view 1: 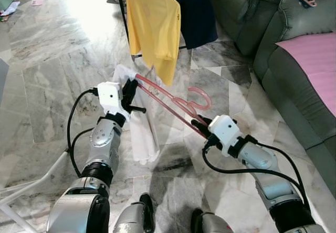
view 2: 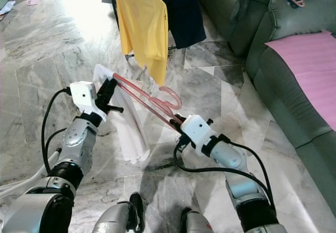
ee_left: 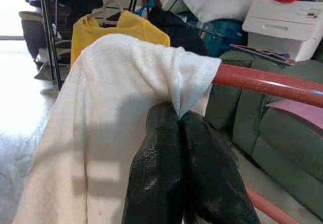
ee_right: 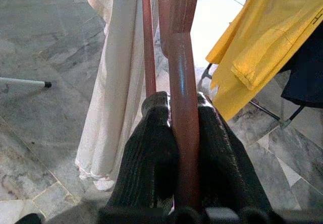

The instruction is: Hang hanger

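Two grippers hold one pink hanger (view 1: 168, 101) between them above the marble floor (view 1: 47, 60). At the left, the left gripper (view 1: 131, 94) has its black fingers (ee_left: 171, 173) pressed fully together, pinching a fold of the white garment (view 1: 140, 130) right where the cloth wraps over the hanger's end; the red-pink bar comes out of the cloth just beside the fingertips. The rest of the garment hangs down below those fingers toward the floor.

From there the hanger slants across to the right gripper (view 1: 202, 124), with its hook (view 1: 200, 97) curling up just ahead of that gripper's fingers. The right gripper's fingers (ee_right: 151, 153) are closed narrowly on the hanger's thick pink bar, one pad on each side and touching it, while a thinner pink bar runs beside it just past the fingertips.

Beyond both grippers a yellow shirt (view 1: 155, 25) and a dark garment (view 1: 197, 12) hang from a black clothes rack (ee_left: 48, 37). To the right of the right gripper's fingers, well apart, stands a green sofa (view 1: 273, 28) with a pink cloth (view 1: 315, 65) on its seat.
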Controlling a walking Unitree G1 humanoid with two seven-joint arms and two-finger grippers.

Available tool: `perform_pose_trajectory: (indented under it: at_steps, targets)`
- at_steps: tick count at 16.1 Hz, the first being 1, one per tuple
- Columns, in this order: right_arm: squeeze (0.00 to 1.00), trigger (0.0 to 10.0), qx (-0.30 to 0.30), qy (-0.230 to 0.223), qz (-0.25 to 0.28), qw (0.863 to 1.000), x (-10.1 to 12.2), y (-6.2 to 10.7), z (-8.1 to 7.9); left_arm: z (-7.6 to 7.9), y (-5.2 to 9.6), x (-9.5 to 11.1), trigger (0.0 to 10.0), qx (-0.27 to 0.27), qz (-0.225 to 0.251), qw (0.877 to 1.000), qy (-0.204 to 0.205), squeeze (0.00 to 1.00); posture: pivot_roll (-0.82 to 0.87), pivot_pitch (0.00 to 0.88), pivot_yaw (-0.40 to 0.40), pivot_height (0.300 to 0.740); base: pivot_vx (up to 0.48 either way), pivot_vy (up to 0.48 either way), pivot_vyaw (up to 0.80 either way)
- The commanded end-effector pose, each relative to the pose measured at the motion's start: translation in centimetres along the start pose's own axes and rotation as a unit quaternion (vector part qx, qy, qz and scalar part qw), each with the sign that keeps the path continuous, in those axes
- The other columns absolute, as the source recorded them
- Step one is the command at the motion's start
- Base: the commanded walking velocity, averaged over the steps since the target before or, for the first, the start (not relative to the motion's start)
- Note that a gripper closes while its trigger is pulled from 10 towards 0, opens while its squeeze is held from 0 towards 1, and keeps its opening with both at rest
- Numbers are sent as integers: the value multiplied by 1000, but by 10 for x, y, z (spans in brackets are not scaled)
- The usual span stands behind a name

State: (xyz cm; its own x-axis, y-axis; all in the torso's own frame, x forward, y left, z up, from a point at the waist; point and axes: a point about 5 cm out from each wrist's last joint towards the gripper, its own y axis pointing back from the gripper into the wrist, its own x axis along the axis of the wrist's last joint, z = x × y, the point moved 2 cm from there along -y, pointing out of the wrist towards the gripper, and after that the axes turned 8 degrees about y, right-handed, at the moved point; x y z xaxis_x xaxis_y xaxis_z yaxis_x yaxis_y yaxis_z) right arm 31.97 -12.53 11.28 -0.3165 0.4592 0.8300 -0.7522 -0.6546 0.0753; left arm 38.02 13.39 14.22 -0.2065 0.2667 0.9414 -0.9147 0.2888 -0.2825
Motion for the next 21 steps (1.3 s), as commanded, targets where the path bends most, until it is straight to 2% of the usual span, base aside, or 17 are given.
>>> perform_pose_trajectory:
  at_steps: [1, 6, 10, 12, 14, 15, 16, 17, 20, 21]
  targets:
    - [0, 0, 2, -6, 7, 1000, 1, -1, -4, 2, -1, 3, 0, -10, 7, 1000, -9, 0, -140, 204, 63, 740, 0, 0, 0]
    - [0, 0, -3, -8, 1, 1000, -2, -1, -3, 6, -3, 9, 0, -21, 23, 999, -20, 0, -139, 201, 63, 740, 0, 0, 0]
    - [0, 0, -8, -37, -29, 999, -16, -2, -10, 33, 6, 21, 0, -118, 69, 988, -70, 0, -128, 206, 65, 740, 0, 0, 0]
    - [0, 0, -5, -51, -36, 998, -20, -2, -13, 45, 11, 21, 0, -156, 72, 983, -68, 0, -115, 206, 60, 740, 0, 0, 0]
    - [0, 0, 3, -58, -47, 997, -27, -4, -16, 66, 21, 16, 0, -226, 66, 969, -72, 0, -110, 203, 55, 740, 0, 0, 0]
    - [0, 0, 2, -60, -48, 997, -27, -5, -15, 70, 22, 16, 0, -238, 64, 967, -68, 0, -110, 203, 55, 740, 0, 0, 0]
    - [0, 0, -5, -68, -51, 996, -29, -8, -10, 85, 30, 16, 0, -287, 55, 956, -38, 0, -112, 203, 51, 740, 0, 0, 0]
    - [0, 0, -7, -70, -51, 996, -29, -8, -9, 89, 31, 17, 0, -296, 54, 953, -33, 0, -112, 203, 51, 740, 0, 0, 0]
    - [0, 0, -8, -73, -56, 996, -30, -17, -2, 118, 37, 26, 0, -375, 49, 926, 1, 0, -112, 202, 43, 740, 0, 0, 0]
    - [0, 0, -7, -72, -57, 996, -30, -18, -1, 121, 37, 27, 0, -385, 48, 922, 5, 0, -112, 202, 43, 740, 0, 0, 0]
